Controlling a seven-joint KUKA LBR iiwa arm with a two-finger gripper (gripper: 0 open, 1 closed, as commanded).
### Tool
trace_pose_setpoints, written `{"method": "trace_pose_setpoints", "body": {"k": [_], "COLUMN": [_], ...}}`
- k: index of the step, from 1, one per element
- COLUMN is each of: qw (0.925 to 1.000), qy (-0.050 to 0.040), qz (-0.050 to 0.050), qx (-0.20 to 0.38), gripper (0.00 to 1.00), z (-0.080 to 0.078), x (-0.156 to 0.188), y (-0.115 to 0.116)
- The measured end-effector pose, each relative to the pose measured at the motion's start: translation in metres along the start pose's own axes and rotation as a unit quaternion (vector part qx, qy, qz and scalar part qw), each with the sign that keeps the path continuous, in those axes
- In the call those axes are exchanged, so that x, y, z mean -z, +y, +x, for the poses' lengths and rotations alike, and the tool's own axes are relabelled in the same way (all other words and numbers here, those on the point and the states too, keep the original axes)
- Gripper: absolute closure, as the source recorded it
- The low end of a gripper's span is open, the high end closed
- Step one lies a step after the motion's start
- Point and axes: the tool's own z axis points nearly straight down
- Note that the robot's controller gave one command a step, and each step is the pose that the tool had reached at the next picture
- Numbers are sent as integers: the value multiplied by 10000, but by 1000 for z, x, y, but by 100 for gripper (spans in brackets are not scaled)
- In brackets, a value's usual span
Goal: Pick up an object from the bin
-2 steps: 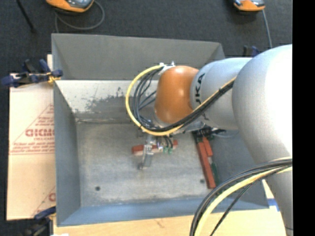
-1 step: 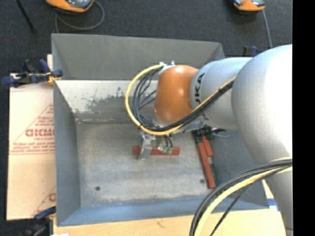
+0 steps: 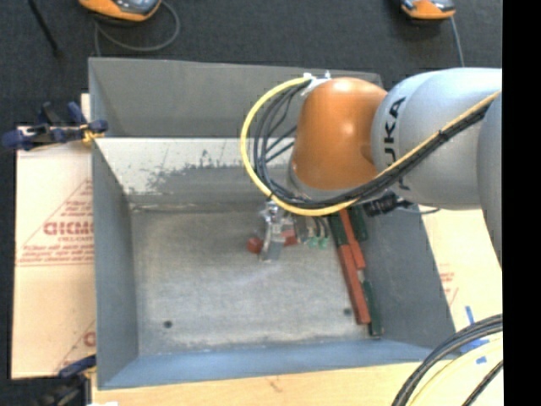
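Orange wrist cover (image 3: pixel 334 134) hangs above the gripper (image 3: pixel 272 233), low in the grey bin (image 3: pixel 194 299) beside 1 small red piece (image 3: pixel 254 244); grip state cannot be told, nothing visibly lifted yet.

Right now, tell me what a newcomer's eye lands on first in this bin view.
The glossy orange cover on the arm's wrist stands out first. It is ringed by a yellow cable and hangs over the back of the bin, right of centre. Just below it the gripper is down near the middle of the floor, beside a small red piece. A long red bar lies along the floor's right side.
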Motion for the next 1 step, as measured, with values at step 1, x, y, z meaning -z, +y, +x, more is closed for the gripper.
{"method": "trace_pose_setpoints", "body": {"k": [1], "qw": [10000], "qy": [5], "qz": [-3], "qx": [-70], "gripper": [100], "z": [-11], "x": [36], "y": [-14]}}
